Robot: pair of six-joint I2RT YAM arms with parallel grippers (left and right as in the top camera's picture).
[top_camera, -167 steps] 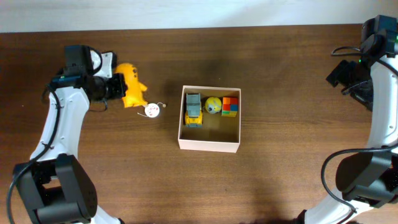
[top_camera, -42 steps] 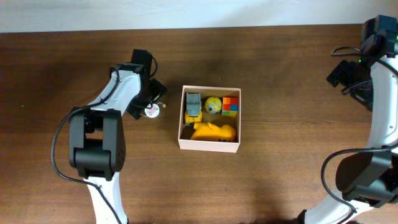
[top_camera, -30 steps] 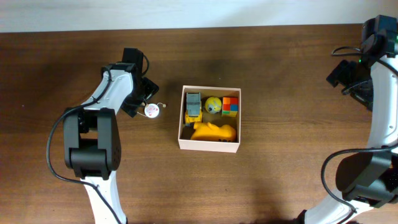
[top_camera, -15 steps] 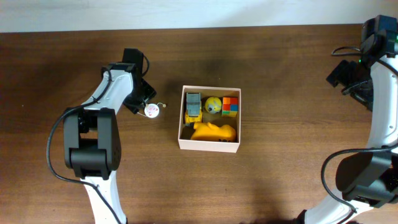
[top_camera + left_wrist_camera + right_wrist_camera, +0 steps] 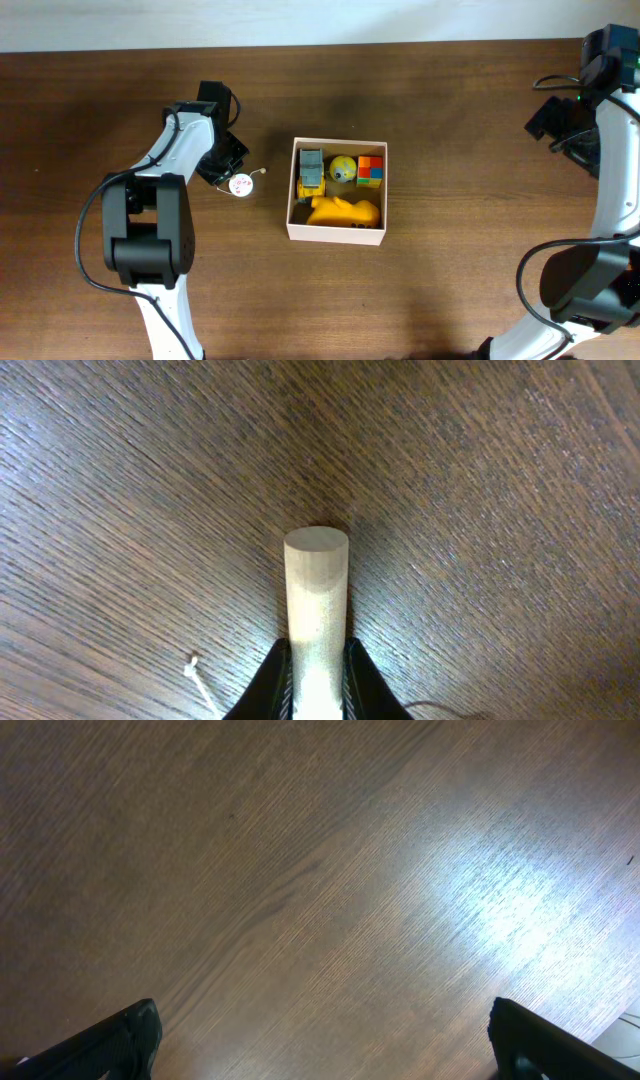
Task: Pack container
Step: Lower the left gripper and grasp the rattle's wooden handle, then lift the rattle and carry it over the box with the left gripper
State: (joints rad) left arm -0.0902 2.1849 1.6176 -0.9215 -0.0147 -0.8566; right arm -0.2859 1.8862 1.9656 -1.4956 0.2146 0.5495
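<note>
The container [image 5: 337, 233], a white-walled square box with a tan inside, sits mid-table. It holds a small truck [image 5: 311, 174], a yellow ball [image 5: 343, 168], a coloured cube [image 5: 371, 170] and a yellow toy [image 5: 345, 211]. My left gripper [image 5: 228, 170] is to its left, shut on the wooden handle of a small white rattle drum [image 5: 240, 184] with strings. In the left wrist view the drum's round wooden handle lies between the fingers [image 5: 316, 665], against the table. My right gripper [image 5: 325, 1050] is open and empty, held high at the far right [image 5: 560, 115].
One of the drum's thin strings [image 5: 259, 172] trails towards the container's left wall; its knotted end shows in the left wrist view [image 5: 196, 670]. The dark wooden table [image 5: 450, 280] ends at a pale strip along the back.
The yellow toy went from my left gripper into the container. My left arm came back to the drum, closed on it and shifted it slightly left and toward the front. The right arm stayed still.
</note>
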